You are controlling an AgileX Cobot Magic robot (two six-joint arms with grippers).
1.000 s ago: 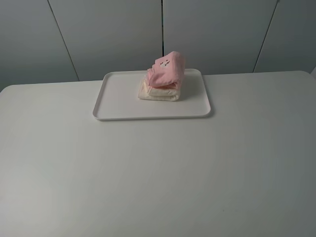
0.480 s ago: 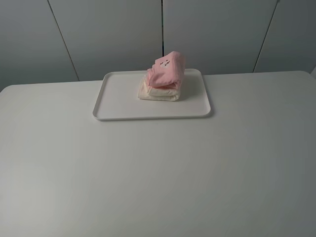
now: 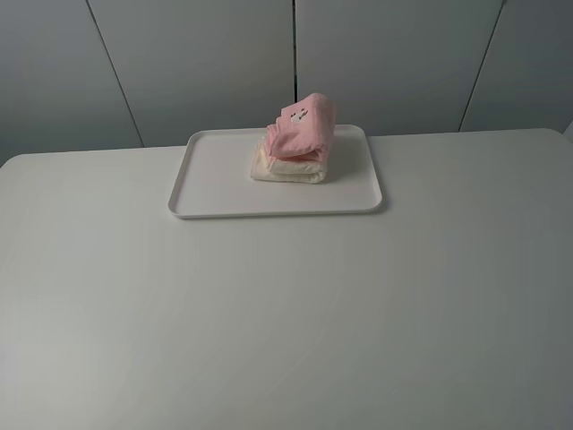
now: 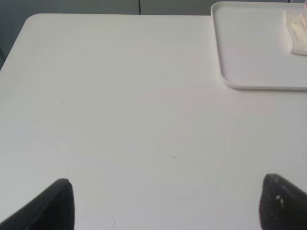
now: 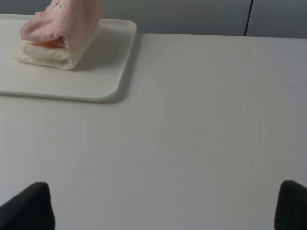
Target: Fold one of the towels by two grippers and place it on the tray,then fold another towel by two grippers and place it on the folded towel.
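The white tray (image 3: 224,193) lies with its long axis left to right at the far middle of the white surface (image 3: 286,313), in front of grey wall panels (image 3: 197,63). Right of the tray's centre, the folded cream towel (image 3: 285,169) lies flat with its long side along the tray, and the folded pink towel (image 3: 303,128) sits on top, rising toward the back. The left hand (image 4: 165,203) and right hand (image 5: 165,206) hover wide apart, empty, over bare surface near the tray.

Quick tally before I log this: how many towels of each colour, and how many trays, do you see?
Pink towel: 1, folded, lying on top of the cream one.
Cream towel: 1, folded, on the tray.
White tray: 1.
Total: 3 things.
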